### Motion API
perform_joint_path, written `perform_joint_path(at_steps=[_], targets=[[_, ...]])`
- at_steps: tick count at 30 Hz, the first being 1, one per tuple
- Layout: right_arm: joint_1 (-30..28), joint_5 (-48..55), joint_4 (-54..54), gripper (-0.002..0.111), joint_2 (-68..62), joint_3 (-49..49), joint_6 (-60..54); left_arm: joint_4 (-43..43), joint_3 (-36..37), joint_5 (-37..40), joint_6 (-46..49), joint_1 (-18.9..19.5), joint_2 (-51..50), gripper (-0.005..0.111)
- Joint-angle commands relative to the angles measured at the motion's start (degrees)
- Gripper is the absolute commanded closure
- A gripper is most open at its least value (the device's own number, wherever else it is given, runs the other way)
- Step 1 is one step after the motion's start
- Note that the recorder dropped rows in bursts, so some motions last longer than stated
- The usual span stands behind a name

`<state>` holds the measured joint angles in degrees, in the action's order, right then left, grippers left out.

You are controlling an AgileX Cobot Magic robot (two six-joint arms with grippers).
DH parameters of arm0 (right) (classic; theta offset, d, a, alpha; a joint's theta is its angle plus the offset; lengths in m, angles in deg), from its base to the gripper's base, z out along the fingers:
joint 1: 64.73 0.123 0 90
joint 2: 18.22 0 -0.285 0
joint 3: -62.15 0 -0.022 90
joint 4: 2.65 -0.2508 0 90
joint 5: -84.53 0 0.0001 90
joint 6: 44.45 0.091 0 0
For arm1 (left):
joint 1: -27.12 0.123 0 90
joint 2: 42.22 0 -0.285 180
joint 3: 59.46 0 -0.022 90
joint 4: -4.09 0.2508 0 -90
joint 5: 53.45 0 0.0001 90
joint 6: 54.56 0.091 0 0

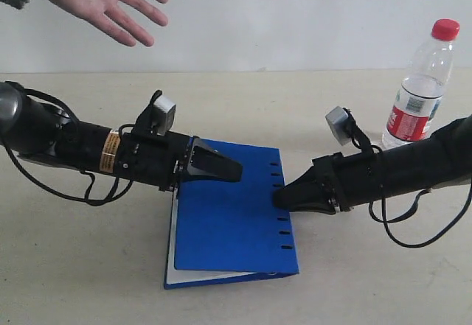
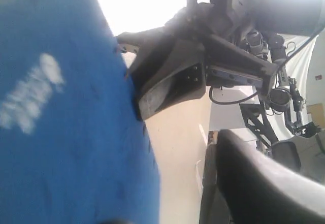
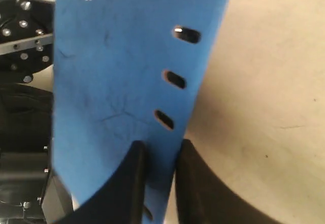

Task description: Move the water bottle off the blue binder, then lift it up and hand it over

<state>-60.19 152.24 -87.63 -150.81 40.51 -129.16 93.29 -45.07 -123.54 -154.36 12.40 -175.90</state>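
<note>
The blue binder (image 1: 232,225) lies mid-table with its left side raised off white pages. My right gripper (image 1: 279,198) grips its slotted right edge. In the right wrist view the two fingers (image 3: 138,155) of this gripper (image 3: 161,150) are shut on the binder (image 3: 117,71), one on each face. My left gripper (image 1: 237,170) rests over the binder's far left corner. It (image 2: 172,203) stands open in the left wrist view, with the binder (image 2: 66,132) beside one finger and a wide gap to the other. The water bottle (image 1: 419,89) stands upright on the table at the back right, off the binder.
An open human hand (image 1: 103,1) hovers palm toward the camera at the upper left. The right arm (image 1: 413,166) passes just in front of the bottle. The beige table (image 1: 88,266) spreads around the binder. The right gripper's body (image 2: 172,82) shows in the left wrist view.
</note>
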Motion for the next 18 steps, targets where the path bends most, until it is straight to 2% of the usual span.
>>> perform_joint_path(at_steps=[1, 2, 4, 7, 10, 16, 18], targets=[[0.1, 2.3, 0.7, 0.108, 0.3, 0.0, -0.6, -1.6, -0.3, 0.1, -1.6, 0.3, 0.1, 0.047], [0.1, 2.3, 0.7, 0.108, 0.3, 0.0, -0.7, -1.6, -0.3, 0.1, -1.6, 0.3, 0.1, 0.052], [0.1, 2.3, 0.7, 0.108, 0.3, 0.0, -1.1, -1.6, -0.3, 0.1, -1.6, 0.3, 0.1, 0.069], [0.1, 2.3, 0.7, 0.108, 0.3, 0.0, -1.4, -1.6, -0.3, 0.1, -1.6, 0.3, 0.1, 0.1], [0.1, 2.3, 0.7, 0.103, 0.3, 0.0, -2.4, -1.6, -0.3, 0.1, -0.7, 0.3, 0.1, 0.1], [0.1, 2.3, -1.5, 0.056, 0.3, 0.0, -4.9, 2.2, -0.3, 0.1, -0.4, -0.4, 0.1, 0.1], [0.1, 2.3, -2.7, 0.049, 0.3, 0.0, -5.5, 3.1, -0.3, 0.1, 0.7, -0.8, 0.1, 0.1]])
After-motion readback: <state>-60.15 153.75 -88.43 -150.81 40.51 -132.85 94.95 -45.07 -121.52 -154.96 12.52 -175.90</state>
